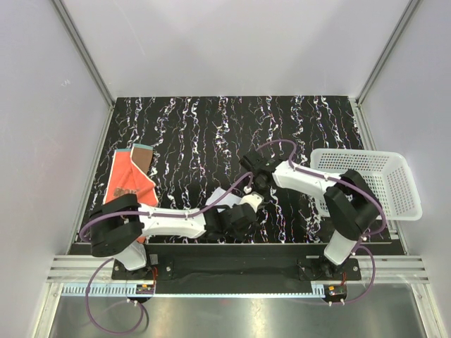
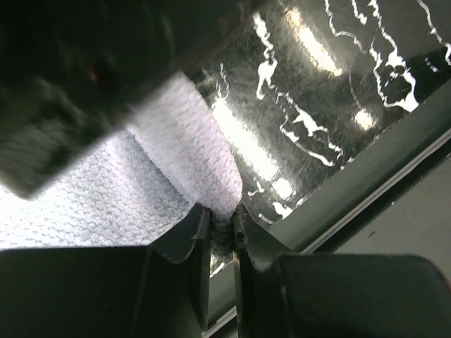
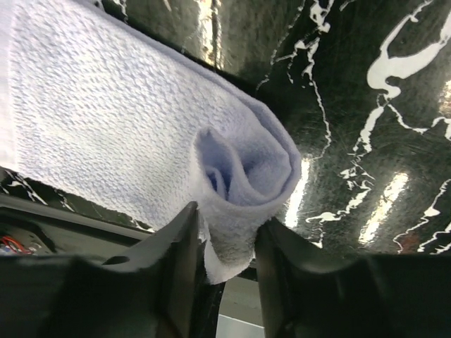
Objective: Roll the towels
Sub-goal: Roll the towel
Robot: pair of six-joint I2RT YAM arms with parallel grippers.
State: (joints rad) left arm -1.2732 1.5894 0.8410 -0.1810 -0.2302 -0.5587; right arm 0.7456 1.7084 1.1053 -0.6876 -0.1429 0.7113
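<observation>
So the white towel [image 3: 106, 105] is only part-rolled, front-middle of the surface [image 1: 211, 127]. The left pincer [image 2: 220, 218] pinches its edge and the right pincer [image 3: 225, 218] is opening round the rolled end. The orange towel [image 1: 130, 179] lies flat far left, not started.

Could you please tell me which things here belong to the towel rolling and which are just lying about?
For the job: white towel, partly rolled; orange towel, not yet rolled.
Lying about: white basket, at the right.
</observation>
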